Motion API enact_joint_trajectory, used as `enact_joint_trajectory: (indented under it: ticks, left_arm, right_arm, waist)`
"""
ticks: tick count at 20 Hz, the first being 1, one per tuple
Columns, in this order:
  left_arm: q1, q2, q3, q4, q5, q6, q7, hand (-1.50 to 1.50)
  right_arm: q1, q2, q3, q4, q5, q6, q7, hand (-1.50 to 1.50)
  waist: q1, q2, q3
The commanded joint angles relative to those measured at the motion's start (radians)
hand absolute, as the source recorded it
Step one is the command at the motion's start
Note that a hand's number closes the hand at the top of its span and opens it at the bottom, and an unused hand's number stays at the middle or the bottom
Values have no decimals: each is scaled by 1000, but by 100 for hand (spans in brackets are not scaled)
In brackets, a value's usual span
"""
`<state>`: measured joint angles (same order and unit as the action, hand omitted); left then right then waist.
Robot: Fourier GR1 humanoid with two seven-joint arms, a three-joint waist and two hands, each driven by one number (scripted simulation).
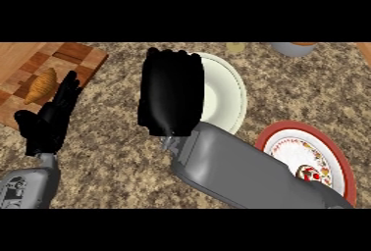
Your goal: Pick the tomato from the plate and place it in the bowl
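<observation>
Oddly, no tomato shows: the right hand (pixel 171 93) covers the pale bowl (pixel 228 93), its grasp hidden, beside the red-rimmed plate (pixel 340 162), while the left hand (pixel 49 122) rests open.

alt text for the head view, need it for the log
The robot's right hand reaches across a speckled counter, covering the left part of a cream bowl; no tomato shows. A red-rimmed patterned plate sits at right. The left hand rests open by a wooden cutting board holding a croissant.
</observation>
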<state>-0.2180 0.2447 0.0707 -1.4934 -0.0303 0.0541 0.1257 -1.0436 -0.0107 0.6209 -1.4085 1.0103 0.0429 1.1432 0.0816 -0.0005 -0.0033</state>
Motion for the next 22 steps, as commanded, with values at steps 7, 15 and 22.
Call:
enact_joint_trajectory:
  ticks: [7, 15, 22]
  left_arm:
    - [4, 9, 31, -27, 14, 3, 12, 0]
    - [31, 4, 38, -16, 5, 5, -1, 0]
    - [8, 24, 70, 35, 17, -24, -48, 0]
  right_arm:
    - [-90, 10, -64, 203, -103, -250, 85, 150]
    - [-72, 10, -198, 528, -128, -448, -230, 150]
    - [-126, 11, -294, 765, -171, -556, -438, 150]
  waist:
    - [-34, 6, 2]
    - [-46, 12, 3]
    - [-55, 11, 3]
